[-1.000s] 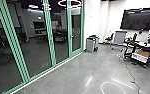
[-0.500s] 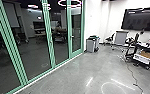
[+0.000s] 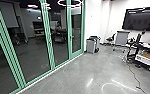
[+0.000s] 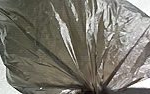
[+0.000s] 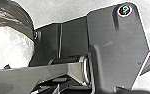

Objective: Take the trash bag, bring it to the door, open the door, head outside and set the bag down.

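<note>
The carrying stage is in hand: the trash bag [image 4: 46,42] is in the robot's charge and the door is yet to be opened. In the left wrist view its dark, shiny film fans out from a tight gather, with the left gripper [image 4: 93,90] at that gather. The jaws look pressed together on the neck, though the view is poor there and the fingers themselves are hard to make out. The full part of the bag spreads out beyond the jaws, with pale floor behind it. The right wrist view catches the bag's rounded side near the robot's dark base plate [image 5: 116,42]; whether the two touch I cannot tell. Nor can I tell how the right gripper's jaws stand.

In the head view, a green-framed glass door [image 3: 76,31] with a lever handle [image 3: 71,38] looks closed, at the far end of the glass wall [image 3: 36,37]. A grey bin [image 3: 91,46] stands just past it, near the floor's edge along the white wall. If this is the door meant, the next move calls for a steady approach over the concrete floor [image 3: 78,72], keeping the bag's neck firmly pinched and its loose body off the wheels.
</note>
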Controlling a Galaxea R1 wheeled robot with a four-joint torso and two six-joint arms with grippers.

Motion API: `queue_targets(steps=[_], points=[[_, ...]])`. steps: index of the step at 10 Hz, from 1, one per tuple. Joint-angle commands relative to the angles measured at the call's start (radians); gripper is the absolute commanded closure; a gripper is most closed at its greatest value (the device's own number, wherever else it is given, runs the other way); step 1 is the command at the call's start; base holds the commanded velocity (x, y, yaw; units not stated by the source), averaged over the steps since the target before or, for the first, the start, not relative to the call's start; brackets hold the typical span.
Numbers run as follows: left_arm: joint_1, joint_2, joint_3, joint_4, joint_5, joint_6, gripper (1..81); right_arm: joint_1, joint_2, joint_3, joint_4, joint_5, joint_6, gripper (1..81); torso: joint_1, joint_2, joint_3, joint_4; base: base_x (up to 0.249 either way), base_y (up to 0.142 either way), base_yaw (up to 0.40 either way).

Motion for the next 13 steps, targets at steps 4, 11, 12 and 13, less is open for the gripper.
queue_targets(steps=[4, 11, 12, 13], points=[[-0.065, -0.007, -0.005, 0.005, 0.059, 0.004, 81.1, 0.039, 0.005, 0.004, -0.014, -0.048, -0.002, 1.0, -0.005, 0.000, 0.000, 0.000, 0.171, 0.000, 0.000], [-0.065, -0.007, -0.005, 0.005, 0.059, 0.004, 81.1, 0.039, 0.005, -0.002, -0.013, -0.050, -0.002, 1.0, -0.005, 0.000, 0.000, 0.000, 0.173, 0.000, 0.000], [-0.065, -0.009, -0.005, 0.005, 0.059, 0.004, 81.1, 0.041, 0.005, -0.002, -0.013, -0.048, -0.002, 1.0, -0.005, 0.000, 0.000, 0.000, 0.190, 0.000, 0.000], [-0.065, -0.007, -0.005, 0.005, 0.059, 0.004, 81.1, 0.039, 0.005, -0.002, -0.013, -0.048, -0.002, 1.0, -0.005, 0.000, 0.000, 0.000, 0.197, 0.000, 0.000]])
